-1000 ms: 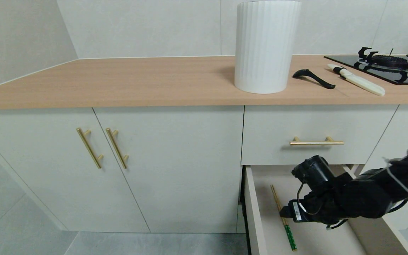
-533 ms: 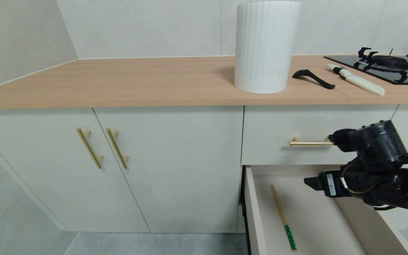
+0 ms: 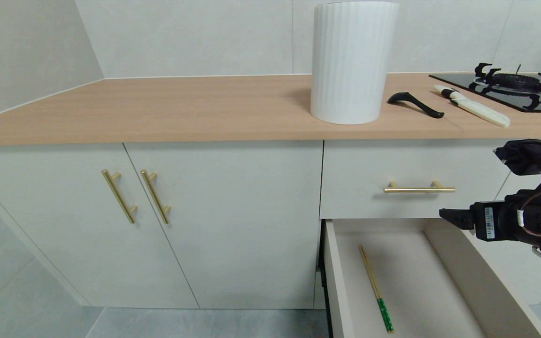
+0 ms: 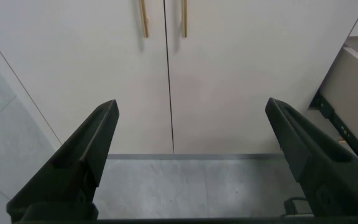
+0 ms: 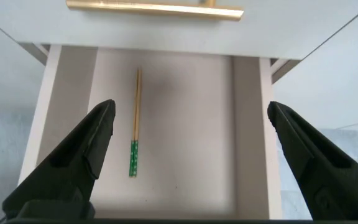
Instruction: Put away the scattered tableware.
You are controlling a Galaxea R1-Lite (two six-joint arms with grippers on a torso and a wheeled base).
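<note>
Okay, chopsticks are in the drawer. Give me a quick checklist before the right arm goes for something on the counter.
1. Chopsticks lying flat in the open drawer: ok.
2. Right tool open and empty: ok.
3. Right tool clear of the drawer's walls: ok.
4. Black utensil and knife on the counter, apart, nothing on them: ok.
5. Left tool open, empty, facing the cabinet doors: ok.
6. Which way the knife's edge faces: cannot tell.
</note>
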